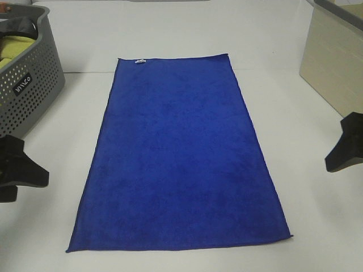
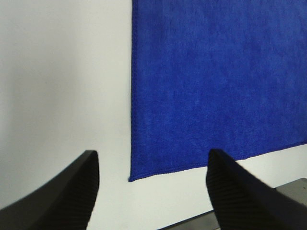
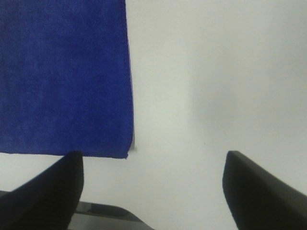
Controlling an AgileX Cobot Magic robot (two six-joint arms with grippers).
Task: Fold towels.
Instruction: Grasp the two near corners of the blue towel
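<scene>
Blue plush towel is judged soft and limp; corners lying between the parted, empty fingers of left gripper and right gripper are best pinched

You have a royal-blue towel of plush, short-piled cloth, matt, its nap shading faintly from patch to patch. A fine stitched hem binds its edge; the small white tag is too small to judge. The table is smooth, white and nearly matt, with a soft sheen. The grey basket looks like moulded plastic, perforated and matt. The left gripper and right gripper have black, matt fingers with finely ribbed faces. The beige bin has a dull wall with faint lines.
</scene>
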